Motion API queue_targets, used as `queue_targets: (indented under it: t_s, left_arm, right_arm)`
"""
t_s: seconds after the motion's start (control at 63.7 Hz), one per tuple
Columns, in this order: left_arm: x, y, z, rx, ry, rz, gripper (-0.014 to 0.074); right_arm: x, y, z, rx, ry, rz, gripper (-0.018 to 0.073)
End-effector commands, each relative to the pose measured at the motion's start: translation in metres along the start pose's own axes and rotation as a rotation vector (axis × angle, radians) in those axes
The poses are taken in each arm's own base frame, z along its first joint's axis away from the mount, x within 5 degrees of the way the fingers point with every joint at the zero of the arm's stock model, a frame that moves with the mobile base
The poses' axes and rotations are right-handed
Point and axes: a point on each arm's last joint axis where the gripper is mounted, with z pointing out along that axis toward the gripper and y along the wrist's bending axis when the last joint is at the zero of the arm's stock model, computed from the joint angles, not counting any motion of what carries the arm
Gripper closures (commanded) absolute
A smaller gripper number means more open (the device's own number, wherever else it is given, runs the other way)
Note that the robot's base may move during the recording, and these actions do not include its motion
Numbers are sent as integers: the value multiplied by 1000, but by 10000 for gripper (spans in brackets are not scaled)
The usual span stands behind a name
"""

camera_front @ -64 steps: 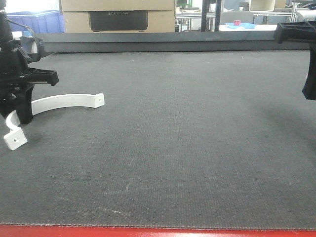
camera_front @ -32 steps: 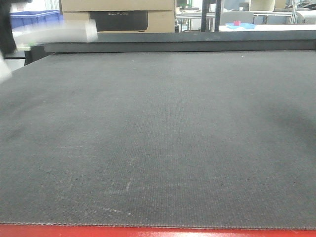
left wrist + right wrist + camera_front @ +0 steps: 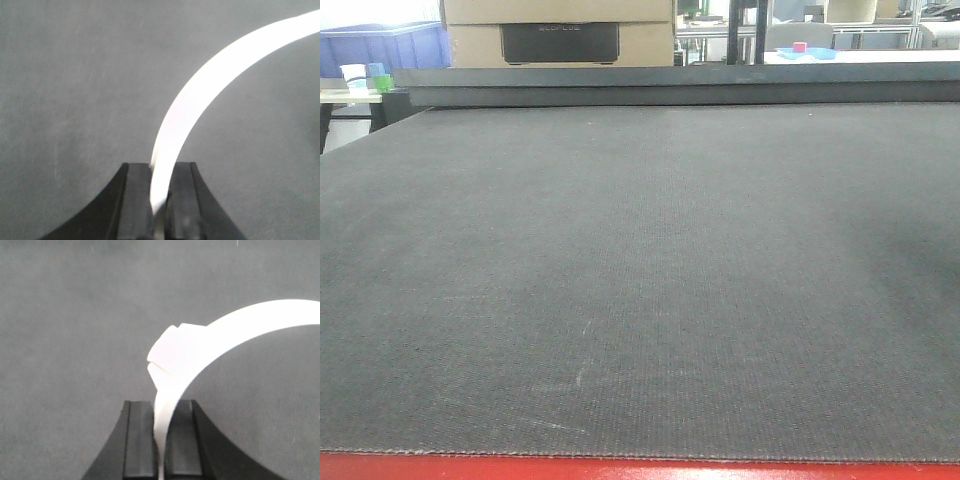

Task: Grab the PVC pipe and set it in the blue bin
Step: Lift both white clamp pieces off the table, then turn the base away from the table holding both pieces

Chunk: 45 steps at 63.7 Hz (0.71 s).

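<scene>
On my left wrist camera, the left gripper (image 3: 160, 172) is clamped on a long curved flat white plastic strap (image 3: 200, 95). Its black fingers (image 3: 135, 200) pinch the strap edge-on near one end, and the band arcs up and away to the right over the dark grey woven mat (image 3: 65, 90).

On my right wrist camera, the right gripper (image 3: 161, 410) is pinched the same way on the same curved white strap (image 3: 260, 317). This strap has a blocky white step (image 3: 170, 352) at the bend just above the fingers. I cannot tell whether that step is the small white PVC pipe piece or part of the strap, so I cannot place the pipe.

My front camera takes in the mat. Beyond its far left corner is the blue plastic bin (image 3: 400, 45), beside a brown cardboard box (image 3: 560, 10).
</scene>
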Motion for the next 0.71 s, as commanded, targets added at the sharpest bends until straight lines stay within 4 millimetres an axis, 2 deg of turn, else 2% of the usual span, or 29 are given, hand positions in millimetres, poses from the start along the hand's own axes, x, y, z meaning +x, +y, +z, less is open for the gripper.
queue_targets:
  t_s: [0.0, 0.157, 0.282, 0.455, 0.69]
  left_arm:
    - [12, -2, -15, 32, -132, -3, 707]
    - [43, 2, -38, 53, -327, -5, 707]
    - [64, 6, -52, 56, -500, 22, 707]
    - [68, 6, -77, 70, -639, 26, 707]
    - [70, 8, -91, 19, -687, 138, 707]
  right_arm:
    - [7, -1, -17, -5, -131, -17, 727]
    - [34, -5, -35, -12, -254, -17, 727]
    - [43, -5, -56, -20, -322, -19, 727]
    - [37, -4, -81, -36, -488, -22, 727]
    - [38, -3, -96, -44, -554, -23, 727]
